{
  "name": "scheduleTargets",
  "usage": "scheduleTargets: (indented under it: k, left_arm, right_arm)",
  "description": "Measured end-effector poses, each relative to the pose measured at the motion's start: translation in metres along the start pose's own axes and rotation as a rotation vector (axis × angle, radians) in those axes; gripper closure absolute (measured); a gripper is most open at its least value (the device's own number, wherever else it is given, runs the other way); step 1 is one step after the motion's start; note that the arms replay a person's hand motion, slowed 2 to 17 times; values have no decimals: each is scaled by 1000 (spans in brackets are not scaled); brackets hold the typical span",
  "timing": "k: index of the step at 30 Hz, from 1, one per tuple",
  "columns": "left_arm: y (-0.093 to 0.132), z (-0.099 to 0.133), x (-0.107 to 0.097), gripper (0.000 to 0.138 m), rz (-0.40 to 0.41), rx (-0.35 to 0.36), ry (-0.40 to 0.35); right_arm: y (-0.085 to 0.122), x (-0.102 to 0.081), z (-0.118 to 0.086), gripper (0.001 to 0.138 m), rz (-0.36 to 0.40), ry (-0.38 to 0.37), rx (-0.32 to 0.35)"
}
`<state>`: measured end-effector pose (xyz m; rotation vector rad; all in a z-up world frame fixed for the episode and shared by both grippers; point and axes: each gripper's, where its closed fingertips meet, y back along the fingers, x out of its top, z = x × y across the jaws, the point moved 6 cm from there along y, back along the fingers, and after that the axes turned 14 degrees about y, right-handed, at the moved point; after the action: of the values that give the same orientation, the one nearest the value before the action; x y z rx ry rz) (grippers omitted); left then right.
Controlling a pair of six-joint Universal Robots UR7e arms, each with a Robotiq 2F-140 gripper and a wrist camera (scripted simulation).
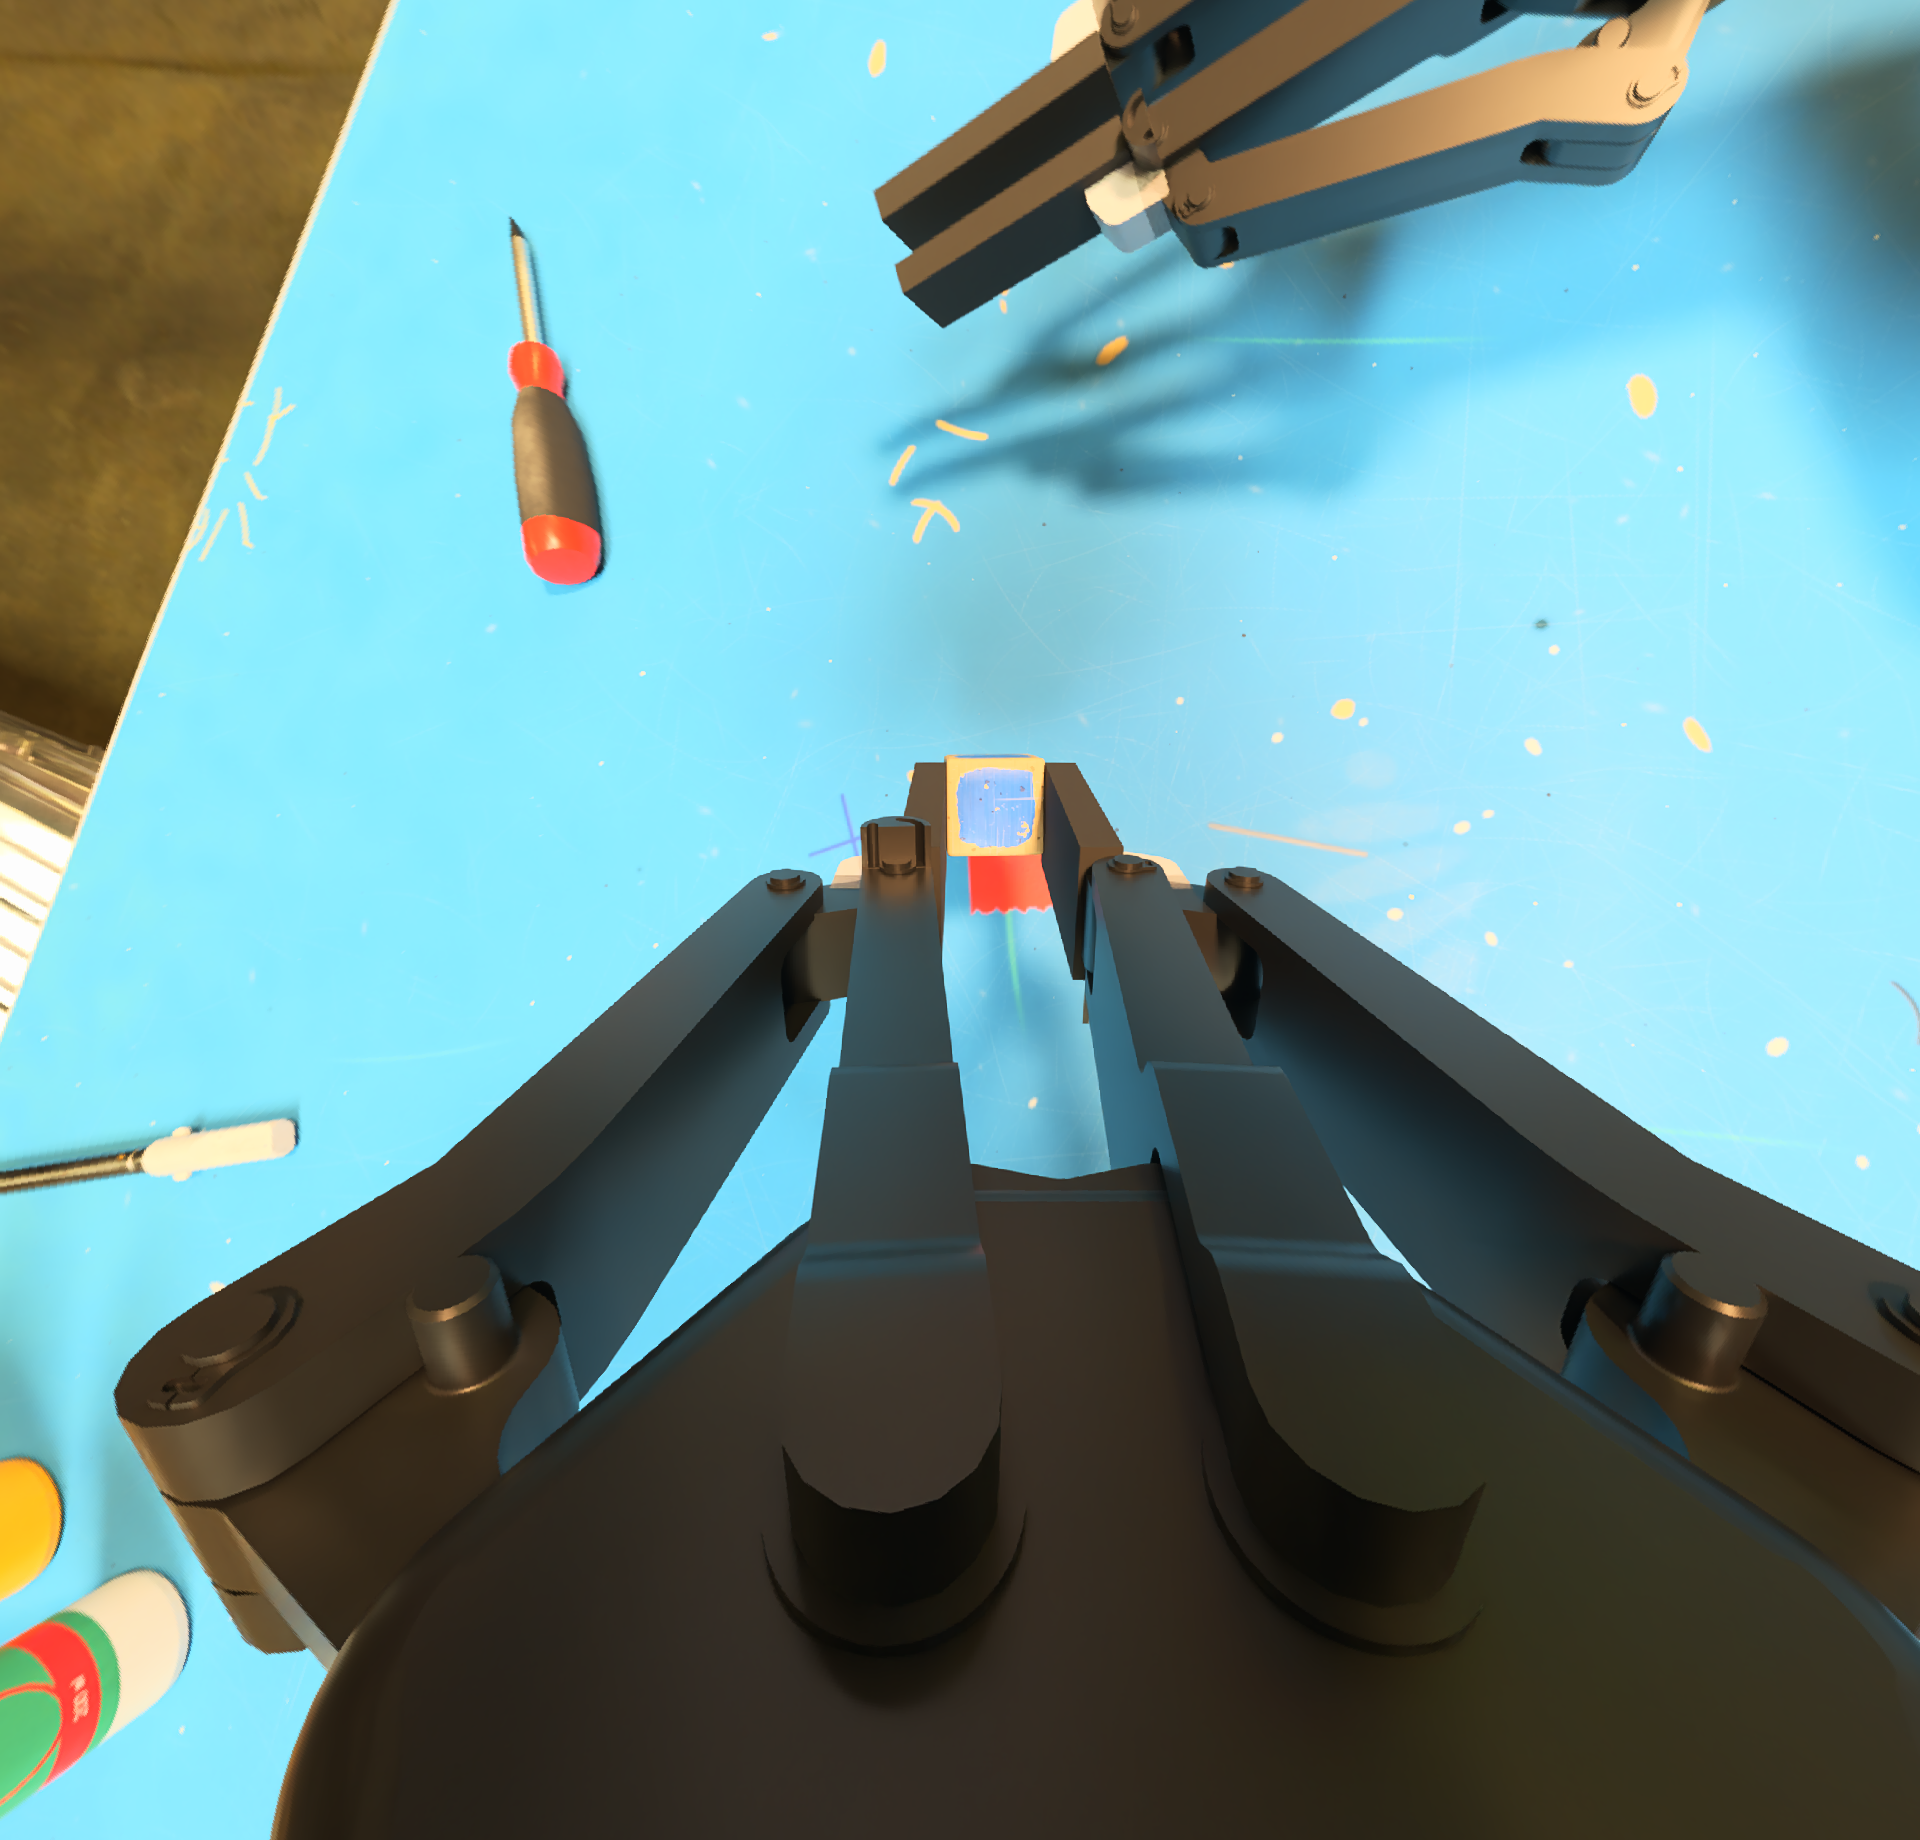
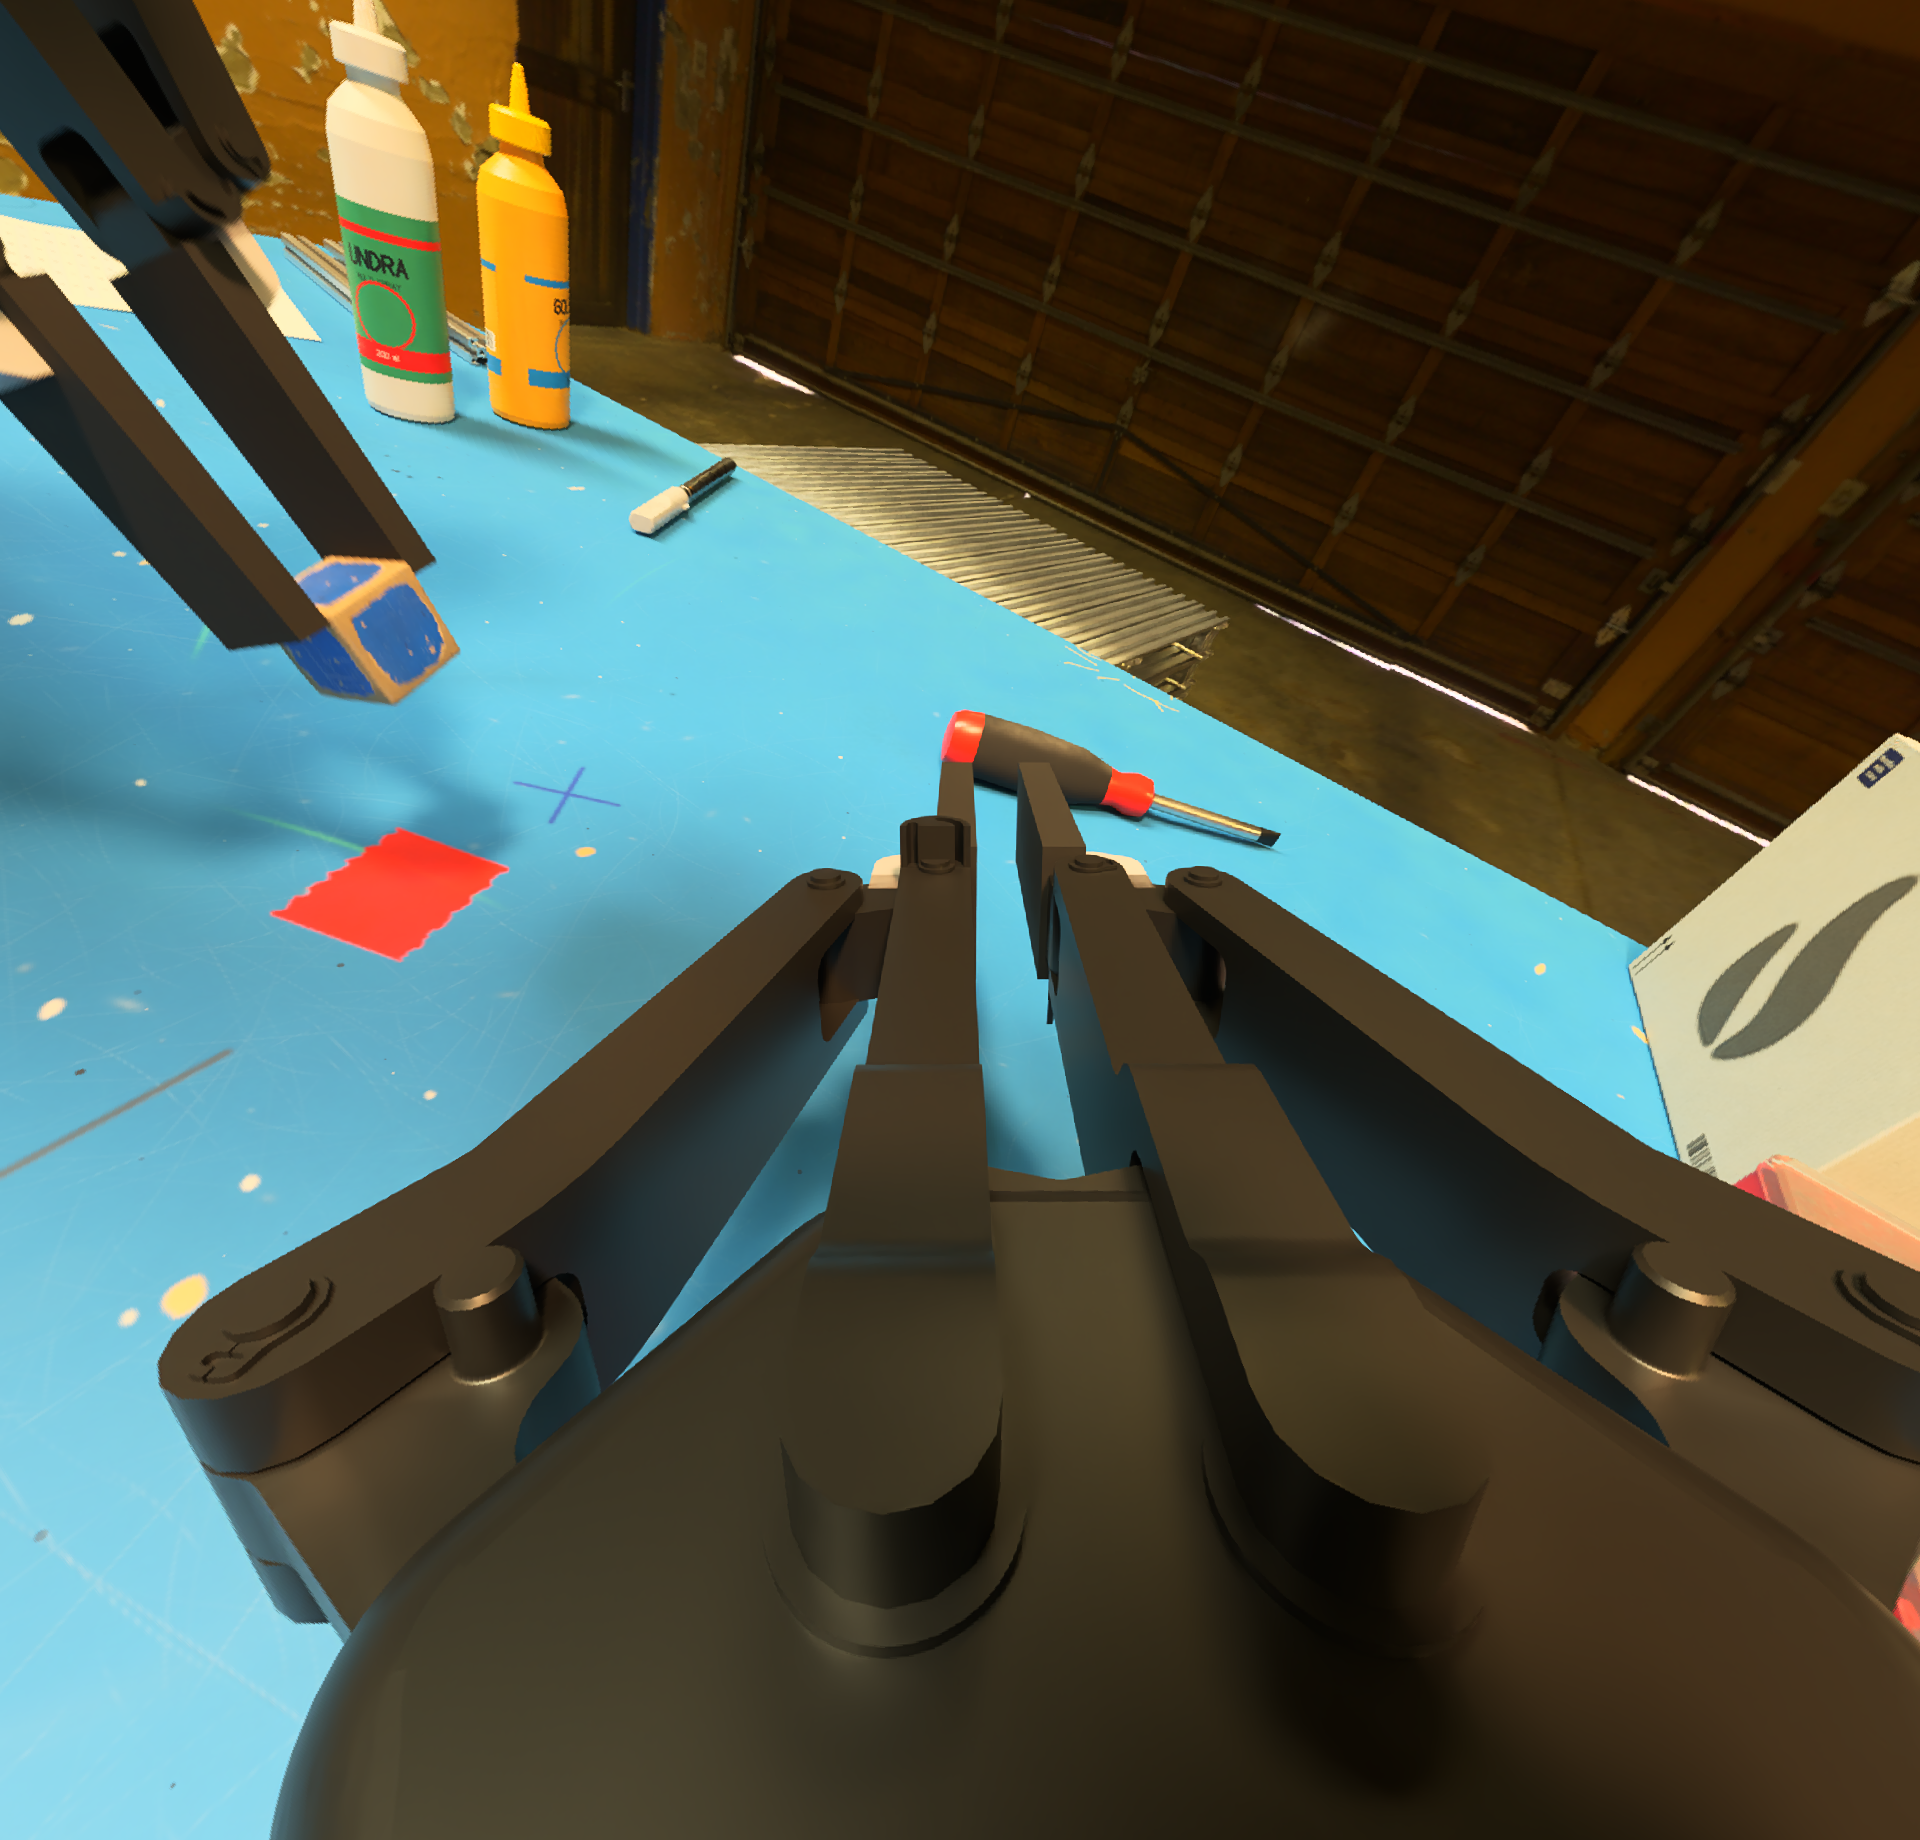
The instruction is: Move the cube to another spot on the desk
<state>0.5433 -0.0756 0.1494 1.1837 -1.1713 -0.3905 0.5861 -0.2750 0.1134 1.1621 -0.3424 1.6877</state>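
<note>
A small wooden cube (image 1: 994, 805) with blue faces is held between the two fingers of my left gripper (image 1: 994, 788). In the right wrist view the cube (image 2: 379, 632) hangs tilted above the blue desk (image 2: 675, 668), clear of its surface, with the left gripper (image 2: 322, 601) shut on it. A red patch (image 2: 393, 891) lies on the desk below and a little in front of the cube; it also shows in the left wrist view (image 1: 1003, 886). My right gripper (image 2: 995, 793) is shut and empty, and hovers over the desk (image 1: 914, 252) beyond the cube.
A red and black screwdriver (image 1: 551, 450) lies near the desk's edge, just beyond my right fingertips (image 2: 1081, 772). A white-capped marker (image 2: 681, 497), a white glue bottle (image 2: 390, 232) and an orange bottle (image 2: 525, 263) stand along the edge. A pale cardboard box (image 2: 1787, 980) is at right.
</note>
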Motion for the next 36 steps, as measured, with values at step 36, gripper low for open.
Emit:
scheduleTargets:
  k: [36]
  left_arm:
    - [-91,15,25,113,-156,-115,-52]
  right_arm:
    - [2,1,1,126,3,21,1]
